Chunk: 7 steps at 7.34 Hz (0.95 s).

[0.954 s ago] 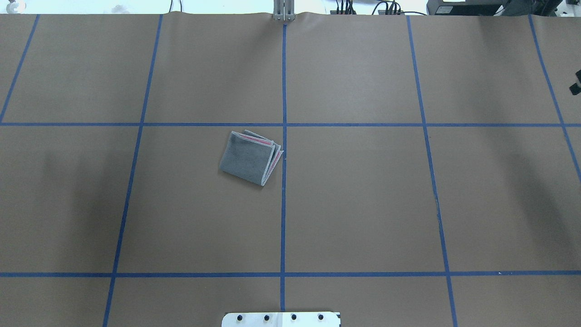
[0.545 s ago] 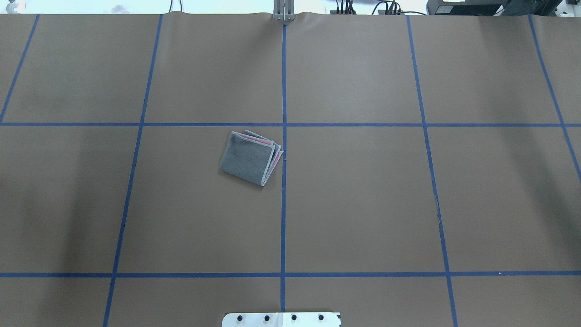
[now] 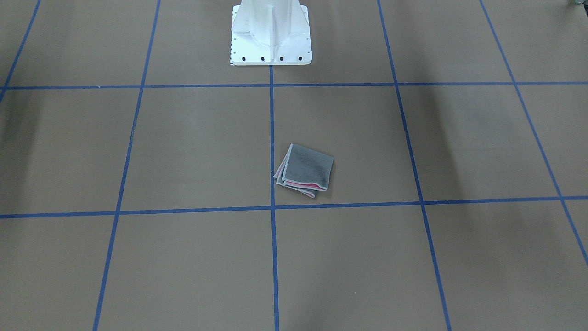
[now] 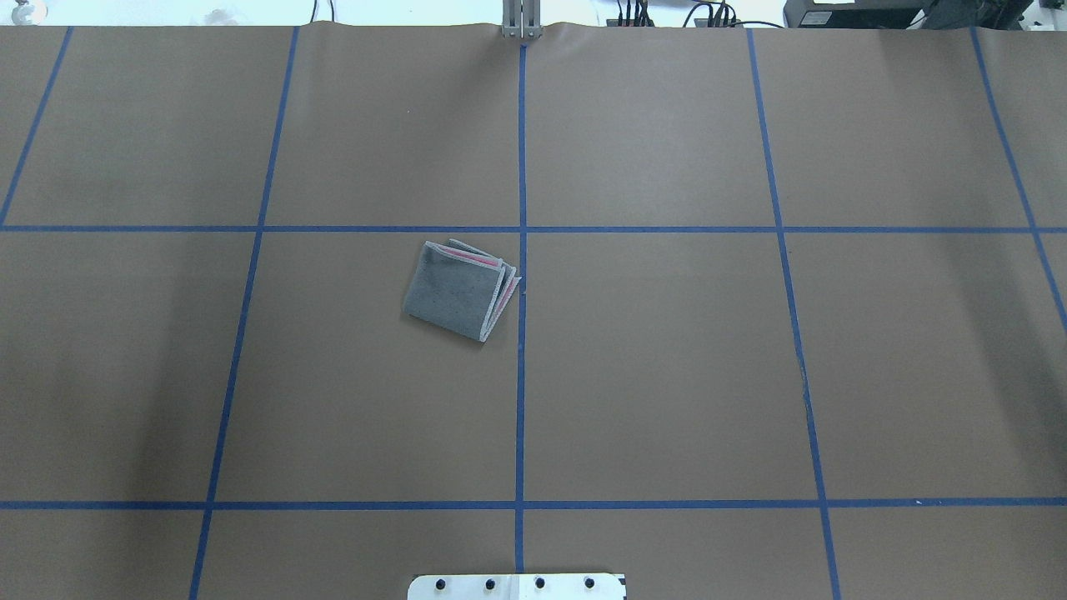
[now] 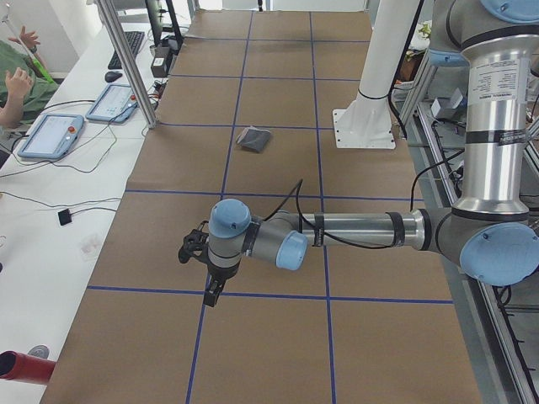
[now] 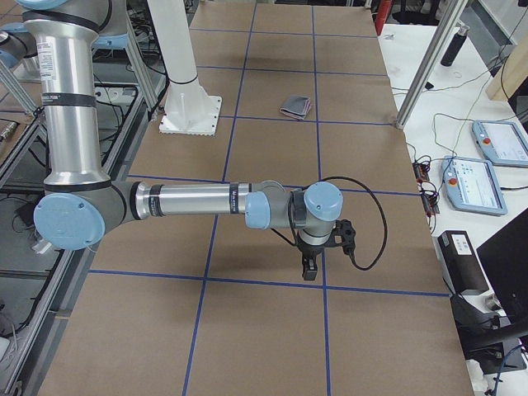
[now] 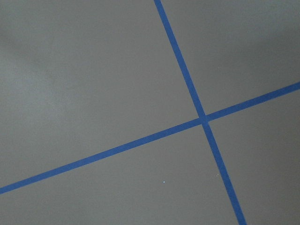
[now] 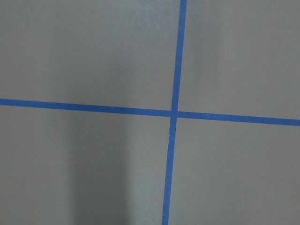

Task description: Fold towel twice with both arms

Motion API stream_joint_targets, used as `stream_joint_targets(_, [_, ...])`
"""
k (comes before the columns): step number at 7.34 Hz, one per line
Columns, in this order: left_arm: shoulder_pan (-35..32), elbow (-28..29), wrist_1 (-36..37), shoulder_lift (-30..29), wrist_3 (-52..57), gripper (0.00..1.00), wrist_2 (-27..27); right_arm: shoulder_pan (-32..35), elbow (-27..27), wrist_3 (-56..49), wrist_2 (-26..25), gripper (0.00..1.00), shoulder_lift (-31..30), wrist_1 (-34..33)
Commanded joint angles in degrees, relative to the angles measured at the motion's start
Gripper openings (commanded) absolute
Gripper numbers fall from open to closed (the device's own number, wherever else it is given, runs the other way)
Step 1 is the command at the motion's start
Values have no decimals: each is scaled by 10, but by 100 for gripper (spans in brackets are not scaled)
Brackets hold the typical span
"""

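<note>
The towel (image 4: 460, 289) lies folded into a small square on the table (image 4: 667, 375), dark grey face up, with pink showing between the stacked edges. It sits just beside the centre line of blue tape (image 4: 521, 400), on the robot's left side, in front of the white base (image 3: 271, 34).

Both arms are stretched low over the table ends, well apart from the towel. The left gripper (image 5: 210, 295) and the right gripper (image 6: 309, 271) point down near tape crossings. I cannot tell whether either is clenched or released.
</note>
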Motion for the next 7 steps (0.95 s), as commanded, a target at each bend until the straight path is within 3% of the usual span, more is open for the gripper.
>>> stream_joint_targets(1, [3, -95, 128, 31, -6, 100, -3, 21, 2, -8, 27, 100, -18, -2])
stream_joint_targets(3, [3, -63, 118, 31, -6, 100, -3, 38, 15, -8, 48, 100, -25, -11])
stream_joint_targets(5, [3, -40, 94, 31, -6, 100, -3, 44, 58, -8, 48, 100, -28, -67])
stream_joint_targets(7, [3, -38, 94, 30, -5, 100, -4, 45, 58, -8, 48, 100, -41, -65])
